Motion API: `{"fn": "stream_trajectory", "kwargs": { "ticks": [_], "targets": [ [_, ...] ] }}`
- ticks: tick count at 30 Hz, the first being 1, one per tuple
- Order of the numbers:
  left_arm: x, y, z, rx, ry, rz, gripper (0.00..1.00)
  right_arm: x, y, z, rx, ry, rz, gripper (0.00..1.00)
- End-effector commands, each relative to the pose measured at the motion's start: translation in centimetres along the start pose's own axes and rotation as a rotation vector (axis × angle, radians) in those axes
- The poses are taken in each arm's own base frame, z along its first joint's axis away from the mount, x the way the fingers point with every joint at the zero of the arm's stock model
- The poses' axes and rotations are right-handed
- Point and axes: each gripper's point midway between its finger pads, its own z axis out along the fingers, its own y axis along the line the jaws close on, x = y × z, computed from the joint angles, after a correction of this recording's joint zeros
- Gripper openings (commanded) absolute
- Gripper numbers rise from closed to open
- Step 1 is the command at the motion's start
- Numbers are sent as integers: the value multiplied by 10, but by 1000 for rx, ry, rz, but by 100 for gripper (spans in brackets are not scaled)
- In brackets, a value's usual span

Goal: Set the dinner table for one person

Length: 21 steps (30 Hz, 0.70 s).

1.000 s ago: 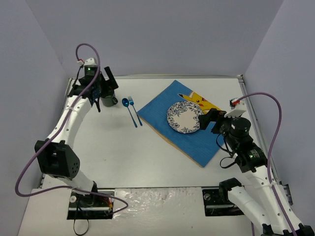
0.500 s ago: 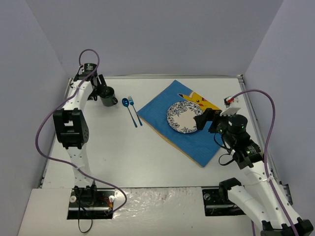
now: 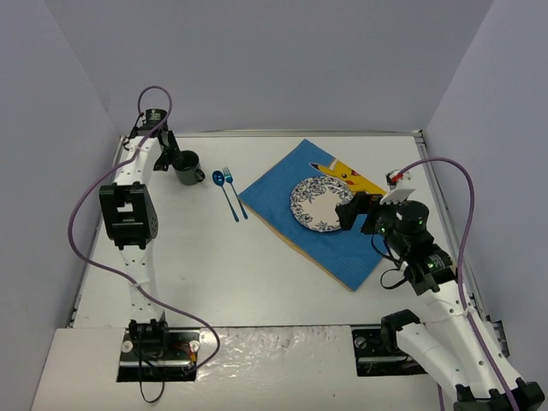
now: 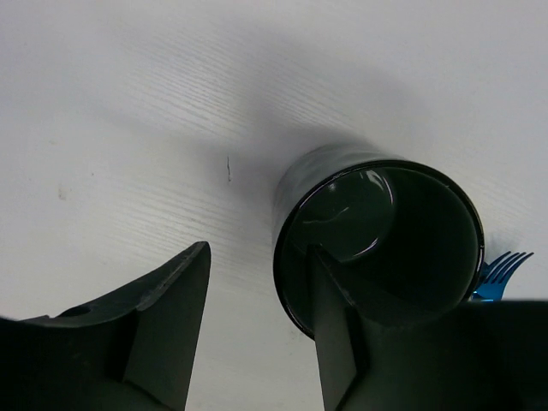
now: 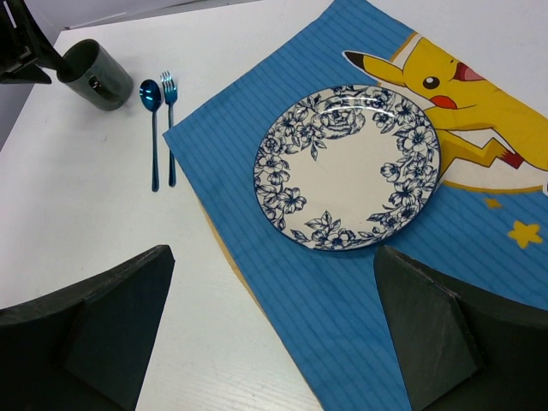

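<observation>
Step in hand: grasping the cup. At the overhead view's upper left, the dark cup [image 4: 377, 223] stands on the dinner table [image 3: 223, 274]. The left gripper [image 4: 259, 253] appears to straddle its near wall, jaws spread, not yet pinching. The right gripper [image 5: 274, 253] hangs spread above the plate [image 5: 347, 167]. Likely next: pinch the wall, then lift.

On the white counter [image 3: 257, 282], a dark cup [image 3: 187, 168] stands far left, with a blue spoon [image 3: 227, 199] and fork [image 3: 236, 193] just right of it. A patterned plate [image 3: 318, 205] sits on the blue placemat [image 3: 342, 248] further right.
</observation>
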Motion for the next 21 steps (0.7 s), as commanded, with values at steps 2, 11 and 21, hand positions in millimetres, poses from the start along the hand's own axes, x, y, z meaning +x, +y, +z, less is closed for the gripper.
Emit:
{"fn": "stream_trajectory", "kwargs": {
  "ticks": [2,11,21],
  "targets": [
    [-29,-8,-19,34,-73,13,38,-21,12,-1,-54,-77,-20,100],
    [-24,-15,-5,58,-47,16,29,-22,13,0,-61,-75,-16,100],
    [-45,-19,-47,76,-126,21,0,-1,22,15,-133,25,-99,100]
  ]
}}
